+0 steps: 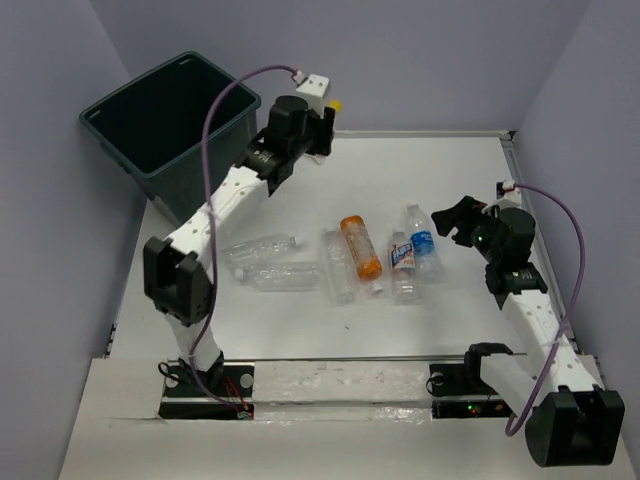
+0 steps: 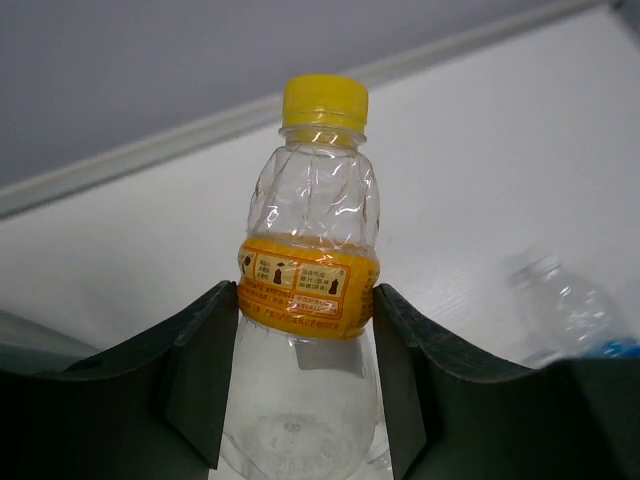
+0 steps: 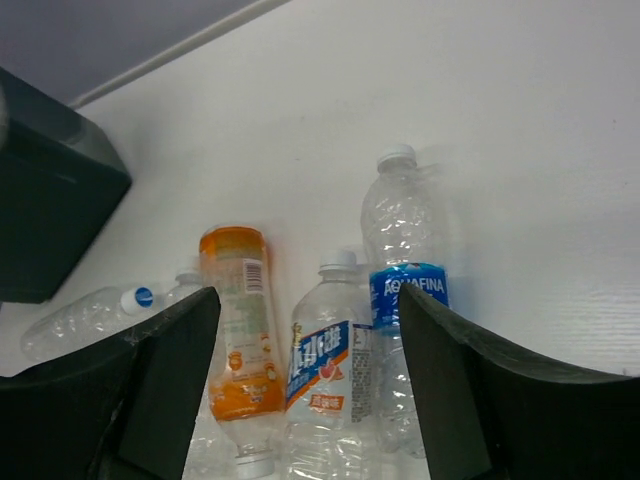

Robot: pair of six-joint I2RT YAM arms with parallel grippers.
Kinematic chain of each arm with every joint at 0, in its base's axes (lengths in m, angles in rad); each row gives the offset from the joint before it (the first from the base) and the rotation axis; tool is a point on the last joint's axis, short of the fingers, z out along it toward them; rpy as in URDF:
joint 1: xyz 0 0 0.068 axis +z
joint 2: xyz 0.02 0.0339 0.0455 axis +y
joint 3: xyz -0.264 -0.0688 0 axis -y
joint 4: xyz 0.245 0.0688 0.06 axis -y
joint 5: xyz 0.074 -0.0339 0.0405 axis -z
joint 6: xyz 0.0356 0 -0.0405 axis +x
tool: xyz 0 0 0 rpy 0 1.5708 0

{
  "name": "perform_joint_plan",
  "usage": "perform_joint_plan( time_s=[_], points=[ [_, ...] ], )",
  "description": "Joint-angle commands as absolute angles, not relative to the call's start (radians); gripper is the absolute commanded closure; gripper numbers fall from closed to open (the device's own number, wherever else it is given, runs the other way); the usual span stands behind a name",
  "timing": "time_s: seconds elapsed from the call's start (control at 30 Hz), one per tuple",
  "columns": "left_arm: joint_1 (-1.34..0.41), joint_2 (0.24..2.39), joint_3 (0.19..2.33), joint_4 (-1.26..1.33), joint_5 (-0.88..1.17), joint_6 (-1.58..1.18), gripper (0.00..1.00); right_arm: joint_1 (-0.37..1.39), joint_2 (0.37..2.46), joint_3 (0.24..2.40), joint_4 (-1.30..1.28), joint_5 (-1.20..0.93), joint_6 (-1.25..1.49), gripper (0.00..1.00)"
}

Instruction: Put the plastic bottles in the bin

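1. The left gripper [image 2: 305,305] is closed on the small yellow-capped bottle [image 2: 310,230]. Its jaws press both sides of the bottle at the orange label band.
2. In the top view this gripper and its bottle sit just to the right of the bin [image 1: 150,150], not over its opening.
3. The bin stands at the far left corner of the counter [image 1: 460,170].
4. The right gripper [image 3: 308,298] is open and holds nothing. It hangs near the bottles lying mid-counter.
5. The Aquafina bottle [image 3: 400,260] and a second blue-labelled bottle [image 3: 325,370] lie side by side between its jaws in the wrist view, with the orange bottle [image 3: 238,320] just left of them.
6. Three clear bottles [image 1: 285,275] lie further left on the counter, nearer the left arm.
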State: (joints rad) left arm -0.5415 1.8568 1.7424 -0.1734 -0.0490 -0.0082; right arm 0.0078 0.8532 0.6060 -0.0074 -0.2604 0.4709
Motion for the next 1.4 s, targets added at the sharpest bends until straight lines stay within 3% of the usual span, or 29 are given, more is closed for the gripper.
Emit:
perform_joint_plan(
  time_s=[0.0,0.13,0.3,0.57,0.67,0.7,0.8,1.1,1.37],
  points=[
    [-0.519,1.579,1.740,-0.028,-0.084,-0.112,0.56,0.005,0.946,0.644,0.025,-0.212,0.437,0.30],
    [-0.433,1.413,1.694,-0.006,-0.146,-0.161,0.56,0.005,1.067,0.679,0.006,-0.280,0.422,0.27],
    [-0.206,1.295,1.595,0.086,-0.195,-0.268,0.55,0.014,1.132,0.698,0.003,-0.310,0.413,0.07],
    [0.043,1.324,1.574,0.084,-0.199,-0.362,0.52,0.014,1.199,0.727,-0.067,-0.230,0.357,0.07],
    [0.080,1.325,1.511,0.097,-0.245,-0.399,0.37,0.023,1.267,0.750,-0.090,-0.230,0.338,0.10],
    [0.080,1.324,1.485,0.104,-0.252,-0.400,0.22,0.037,1.297,0.758,-0.110,-0.224,0.331,0.11],
    [0.080,1.309,1.453,0.120,-0.226,-0.408,0.01,0.057,1.331,0.776,-0.123,-0.207,0.319,0.12],
    [0.035,1.178,1.424,0.121,-0.074,-0.416,0.01,0.086,1.411,0.799,-0.133,-0.192,0.310,0.17],
    [-0.141,1.025,1.319,0.043,0.118,-0.403,0.01,0.095,1.439,0.811,-0.138,-0.144,0.304,0.25]
  ],
)
